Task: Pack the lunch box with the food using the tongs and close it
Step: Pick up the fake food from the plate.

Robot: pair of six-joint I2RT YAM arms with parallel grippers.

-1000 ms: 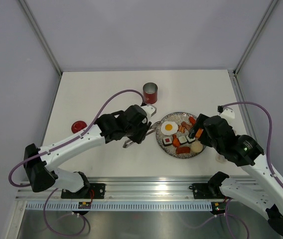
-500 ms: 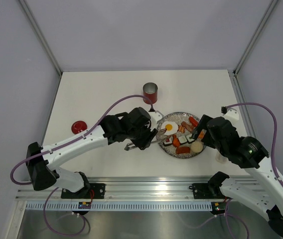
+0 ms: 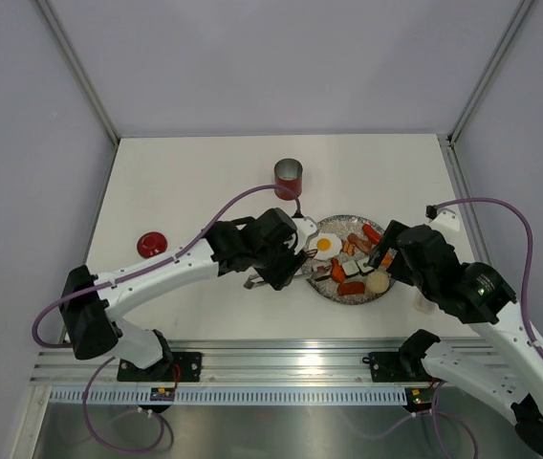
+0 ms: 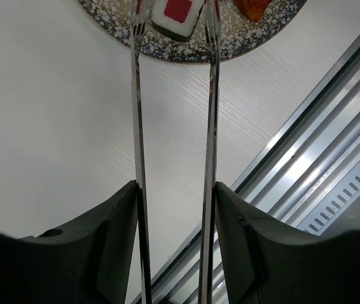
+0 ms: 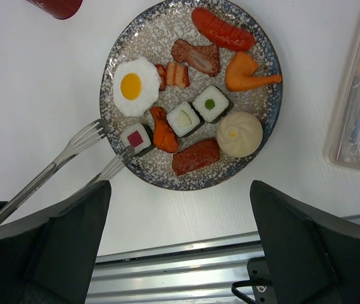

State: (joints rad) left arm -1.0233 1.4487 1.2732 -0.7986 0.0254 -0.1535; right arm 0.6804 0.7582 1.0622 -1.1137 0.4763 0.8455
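Straddling a red-centred sushi roll [image 5: 137,138], the tongs [image 5: 90,135] gape.

Red lunch box [image 3: 289,178] stands open at the food's [image 5: 184,119] eleven o'clock, lid [image 3: 151,243] at nine. The tongs [image 5: 72,152] flank a sushi roll [image 5: 136,138].

Stock as I count it from my two wrists and the overhead view:

- Speckled plate [image 5: 154,35]: one.
- Food pieces on it: eleven in all.
- Fried egg [image 5: 134,87]: one.
- Sushi rolls: three, namely red-centred [image 5: 136,138], pale-centred [image 5: 184,118] and green-centred [image 5: 211,103].
- Red sausages: two, one long [image 5: 222,30] and one short and darker [image 5: 196,156].
- Orange pieces: two, one drumstick-shaped [image 5: 250,73] and one small wedge [image 5: 164,130].
- Bun [image 5: 239,134]: one.
- Brownish pieces: two [image 5: 196,57] [image 5: 173,75], possibly meat and bacon; I cannot tell the kind.
- Tongs [image 4: 136,114]: one pair, with two arms.
- Lunch box [image 3: 289,179]: one.
- Lid [image 3: 151,243]: one.
- Clear case [image 5: 356,95]: one.
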